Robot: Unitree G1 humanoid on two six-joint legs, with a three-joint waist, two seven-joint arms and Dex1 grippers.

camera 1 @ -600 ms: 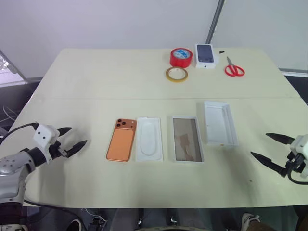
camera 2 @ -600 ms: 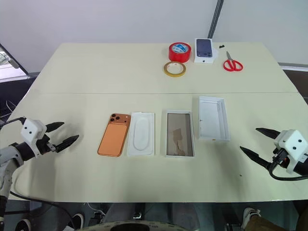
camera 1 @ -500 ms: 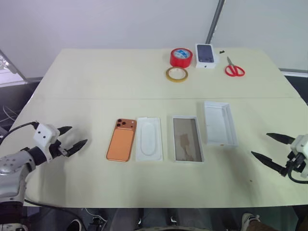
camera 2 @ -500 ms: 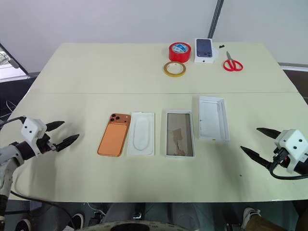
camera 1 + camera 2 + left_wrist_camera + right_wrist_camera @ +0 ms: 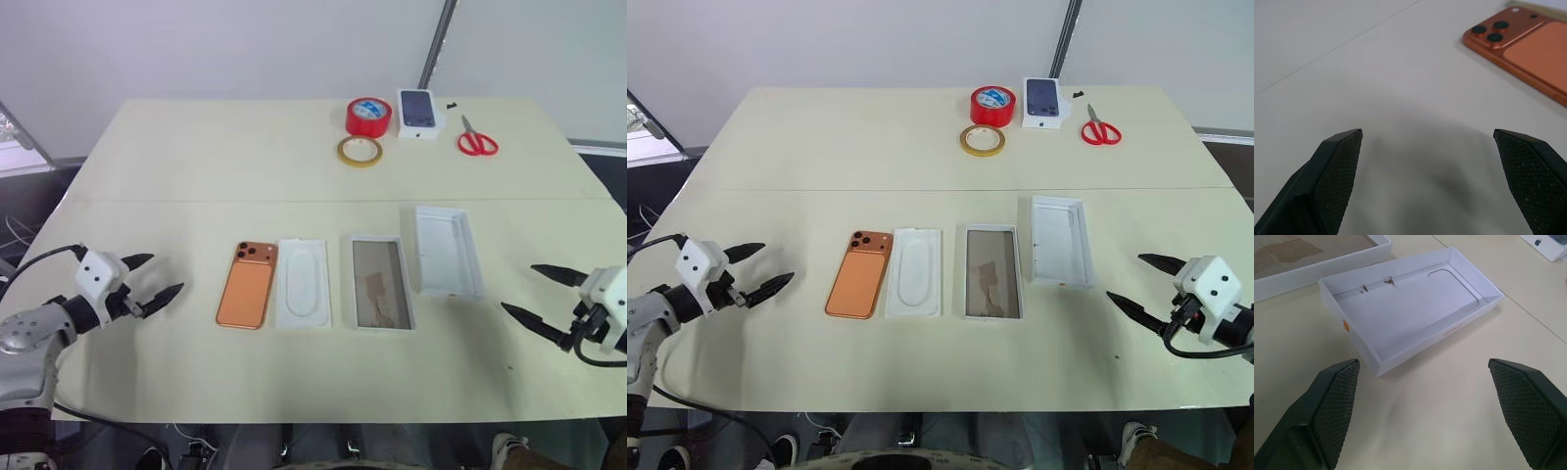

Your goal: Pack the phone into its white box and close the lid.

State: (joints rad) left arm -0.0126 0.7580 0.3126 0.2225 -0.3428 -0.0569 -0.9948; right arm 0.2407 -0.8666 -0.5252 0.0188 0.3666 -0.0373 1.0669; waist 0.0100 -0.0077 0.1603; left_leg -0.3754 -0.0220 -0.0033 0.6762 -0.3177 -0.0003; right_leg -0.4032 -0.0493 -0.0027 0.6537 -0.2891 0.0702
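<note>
Phone (image 5: 248, 285) unmoved on table | both hands (image 5: 149, 277) (image 5: 544, 299) wide, empty | right hand edged inward

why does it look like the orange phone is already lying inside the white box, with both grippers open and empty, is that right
Not quite. The orange phone lies on the bare table, left of the flat white insert, not inside the white box, which holds nothing. The left eye view shows this. The left gripper and right gripper are indeed open and empty.

Red tape roll (image 5: 368, 117), tan tape ring (image 5: 360, 151), scissors (image 5: 477, 140), white insert (image 5: 303, 282)
</note>
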